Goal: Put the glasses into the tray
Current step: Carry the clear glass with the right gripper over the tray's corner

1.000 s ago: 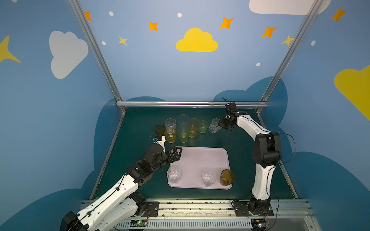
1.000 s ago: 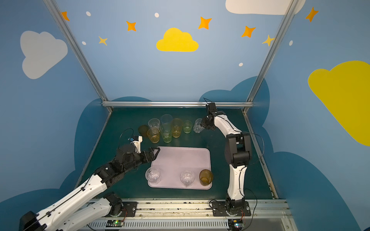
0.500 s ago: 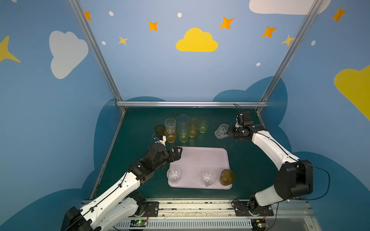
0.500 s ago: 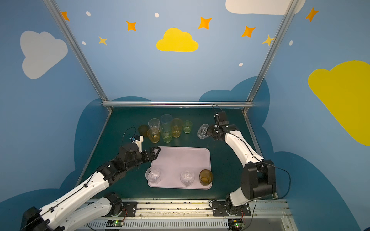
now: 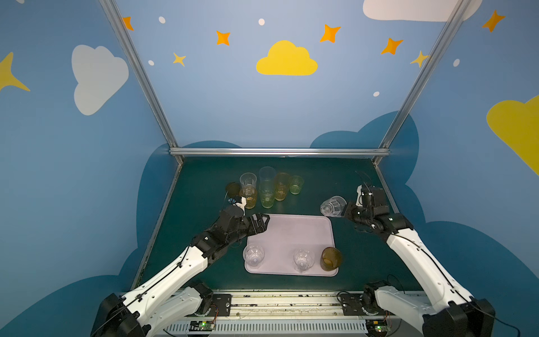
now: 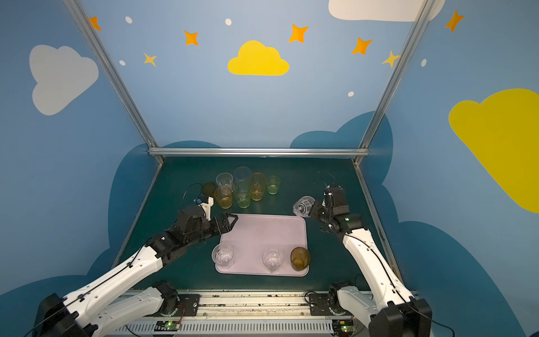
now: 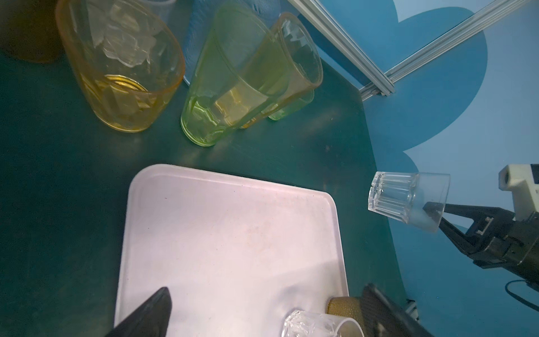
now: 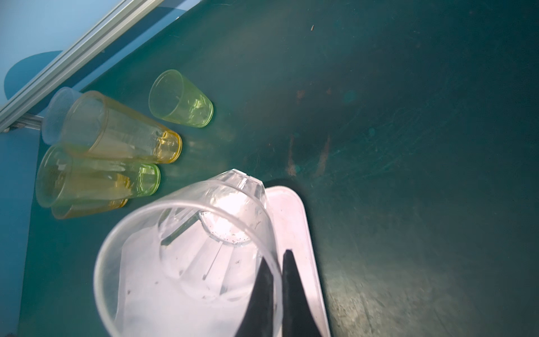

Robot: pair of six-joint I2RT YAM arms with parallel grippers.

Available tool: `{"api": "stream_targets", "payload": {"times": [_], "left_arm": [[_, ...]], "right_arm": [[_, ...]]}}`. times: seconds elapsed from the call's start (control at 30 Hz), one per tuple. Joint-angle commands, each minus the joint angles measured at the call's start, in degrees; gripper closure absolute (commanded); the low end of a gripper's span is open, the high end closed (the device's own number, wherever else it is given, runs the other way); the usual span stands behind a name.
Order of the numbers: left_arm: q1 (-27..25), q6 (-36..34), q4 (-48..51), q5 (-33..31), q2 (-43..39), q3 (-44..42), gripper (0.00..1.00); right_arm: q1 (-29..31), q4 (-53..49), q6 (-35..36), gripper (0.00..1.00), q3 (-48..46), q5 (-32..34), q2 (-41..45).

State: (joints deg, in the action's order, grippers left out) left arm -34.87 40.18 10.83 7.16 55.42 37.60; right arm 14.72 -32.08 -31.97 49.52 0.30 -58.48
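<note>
Since a second ago my right arm has swung out from the cluster of coloured glasses (image 5: 267, 186) beyond the far edge of the tray (image 5: 291, 233), and the clear faceted tumbler (image 5: 333, 206) has come away with it. That tumbler now hangs in the air just off the tray's far right corner. It is tipped nearly onto its side, base toward the tray and mouth toward my wrist. My right gripper (image 7: 431, 215) is clamped on the rim wall alone, one finger inside the mouth and one outside.

Along the tray's near edge stand two clear tumblers (image 5: 254, 256) (image 5: 304, 259), with a brown tumbler (image 5: 331, 258) at the near right corner. The middle and far half of the tray are bare. My left gripper (image 5: 262, 224) hovers over the tray's far left corner, jaws spread wide and holding nothing.

The grip is what worries me. A pinch on a thin, smooth rim with the heavy base hanging out sideways could let the tumbler pivot or slide free as I swing it over. If I let go before righting it, I expect it would land on its side and roll, and the low rim would hardly stop it. Coming down too near the right corner could knock the brown tumbler. Reaching toward the far left could bring my two grippers together.
</note>
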Motion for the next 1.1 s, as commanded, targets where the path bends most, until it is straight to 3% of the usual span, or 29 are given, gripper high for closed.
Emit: {"api": "stream_targets", "payload": {"times": [0.0,0.3,0.6,1.07], "left_arm": [[-0.04,1.42,-1.86,2.50,0.35,1.19,0.00],[-0.64,1.60,-3.34,3.77,1.57,1.42,0.00],[-1.60,1.52,-4.60,4.62,1.97,0.83,0.00],[-1.60,0.07,-4.41,3.74,2.50,0.80,0.00]], "right_arm": [[-0.04,-2.17,0.71,1.00,-2.00,-0.63,4.09],[0.04,-5.69,1.05,1.00,-5.38,-4.26,9.34],[0.30,-6.71,4.54,1.00,-7.08,-7.13,5.90],[3.62,-9.66,4.72,1.00,-7.44,-2.20,5.26]]}}
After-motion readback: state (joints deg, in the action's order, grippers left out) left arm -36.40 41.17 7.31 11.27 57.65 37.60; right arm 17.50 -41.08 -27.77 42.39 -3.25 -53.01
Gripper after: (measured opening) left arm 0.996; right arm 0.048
